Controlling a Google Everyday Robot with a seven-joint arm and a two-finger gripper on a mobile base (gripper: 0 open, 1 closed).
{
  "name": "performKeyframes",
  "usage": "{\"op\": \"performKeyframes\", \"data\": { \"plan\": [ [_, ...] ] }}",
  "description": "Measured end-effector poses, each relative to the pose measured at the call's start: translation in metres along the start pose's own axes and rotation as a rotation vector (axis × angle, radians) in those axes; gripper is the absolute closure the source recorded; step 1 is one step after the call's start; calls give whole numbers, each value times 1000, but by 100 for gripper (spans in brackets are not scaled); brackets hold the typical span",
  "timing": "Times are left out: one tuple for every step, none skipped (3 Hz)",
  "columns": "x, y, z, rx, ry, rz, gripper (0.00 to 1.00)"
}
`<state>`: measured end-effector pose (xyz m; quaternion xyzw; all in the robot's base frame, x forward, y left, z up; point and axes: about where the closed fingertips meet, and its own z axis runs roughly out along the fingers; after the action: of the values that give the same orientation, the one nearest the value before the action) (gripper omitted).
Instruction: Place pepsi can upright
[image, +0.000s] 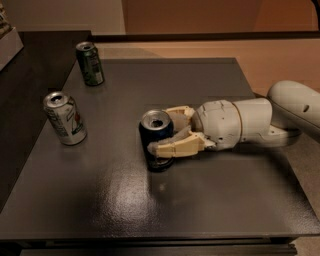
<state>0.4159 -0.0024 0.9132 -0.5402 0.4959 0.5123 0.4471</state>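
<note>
The pepsi can (151, 136), dark blue with a silver open top, stands upright on the dark grey table (210, 200) near its middle. My gripper (160, 129) reaches in from the right, level with the table, and is opening around the can. One cream finger (176, 111) lies behind the can and the other finger (172, 147) crosses its front lower side. The white wrist and arm (235, 124) stretch off to the right edge.
A white-silver can with green and red marks (65, 119) stands at the left. A dark green can (90, 63) stands at the back left. A darker counter (30, 75) adjoins the table on the left. The floor lies beyond the right edge.
</note>
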Motion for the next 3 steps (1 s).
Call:
{"op": "performKeyframes", "data": {
  "plan": [
    [7, 0, -3, 4, -13, 1, 36],
    [12, -1, -7, 7, -9, -2, 13],
    [11, 0, -5, 3, -8, -4, 0]
  ]
}}
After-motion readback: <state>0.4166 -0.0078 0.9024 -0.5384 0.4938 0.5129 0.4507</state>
